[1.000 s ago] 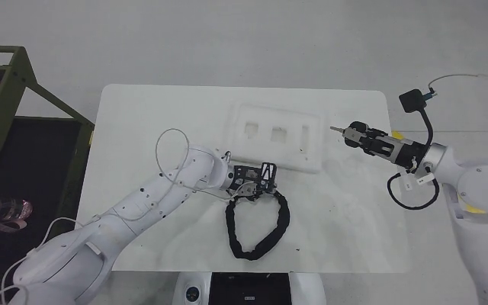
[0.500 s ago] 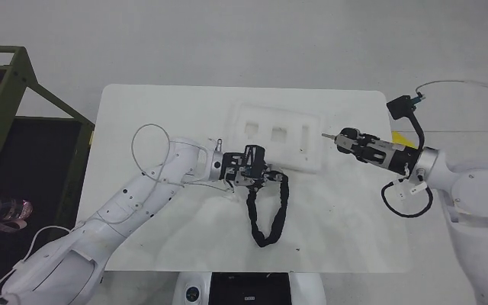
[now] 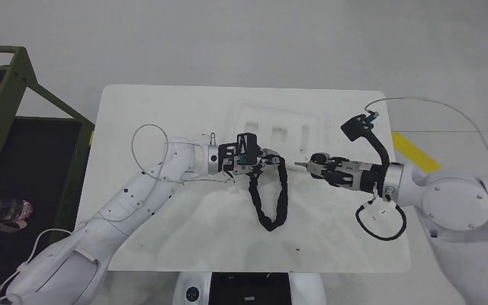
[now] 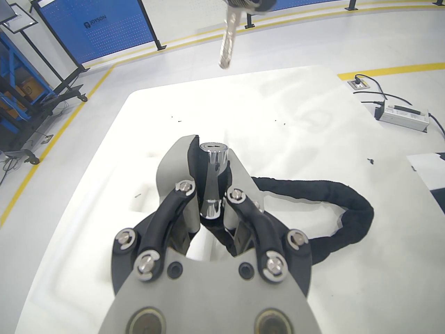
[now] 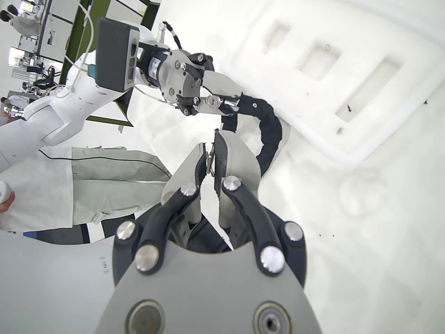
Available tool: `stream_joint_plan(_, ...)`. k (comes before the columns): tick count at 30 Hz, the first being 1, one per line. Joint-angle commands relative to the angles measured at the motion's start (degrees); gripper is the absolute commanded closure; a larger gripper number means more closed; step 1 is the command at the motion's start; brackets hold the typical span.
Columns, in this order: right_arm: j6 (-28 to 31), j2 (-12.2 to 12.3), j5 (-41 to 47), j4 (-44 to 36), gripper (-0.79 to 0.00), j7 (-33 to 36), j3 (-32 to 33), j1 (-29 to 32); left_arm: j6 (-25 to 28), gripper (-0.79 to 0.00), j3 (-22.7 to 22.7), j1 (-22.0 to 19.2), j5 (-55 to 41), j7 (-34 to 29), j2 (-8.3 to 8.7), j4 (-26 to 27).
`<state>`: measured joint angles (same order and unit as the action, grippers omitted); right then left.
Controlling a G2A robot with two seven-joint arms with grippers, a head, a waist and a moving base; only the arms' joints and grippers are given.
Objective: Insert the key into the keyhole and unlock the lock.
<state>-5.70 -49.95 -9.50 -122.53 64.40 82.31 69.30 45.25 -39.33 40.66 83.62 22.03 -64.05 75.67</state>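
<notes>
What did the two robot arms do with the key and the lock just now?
The right gripper carried the key from the right edge of the table toward the middle; its tip now points at the lock, close to the keyhole but not in. The left gripper raised the lock and turned it toward the key, dragging the black cable along. Both grippers kept their hold; the foam tray stayed put.
</notes>
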Motion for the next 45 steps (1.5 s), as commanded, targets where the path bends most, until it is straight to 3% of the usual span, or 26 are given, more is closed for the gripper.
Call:
stream_joint_plan(1,-1.88,-0.1,-1.08,-0.51,0.0,-0.39,-1.47,-0.8,-1.35,0.0,-0.04,0.21,-0.01,-1.38,-0.21,0.28)
stream_joint_plan(19,-6.35,-0.43,1.82,-0.02,0.0,-2.34,-2.85,-0.89,-3.88,0.0,-0.67,2.32,-0.38,-3.65,-0.39,2.0)
stream_joint_plan(33,-12.5,-1.18,1.28,2.29,0.0,-0.11,-10.61,-8.46,-3.47,0.0,-1.39,4.13,3.07,-2.01,-0.09,3.36)
stream_joint_plan(45,-13.07,-1.33,0.29,3.89,0.0,-1.0,-12.44,-9.4,-3.47,0.0,-1.39,4.13,3.07,-2.01,-0.09,3.36)
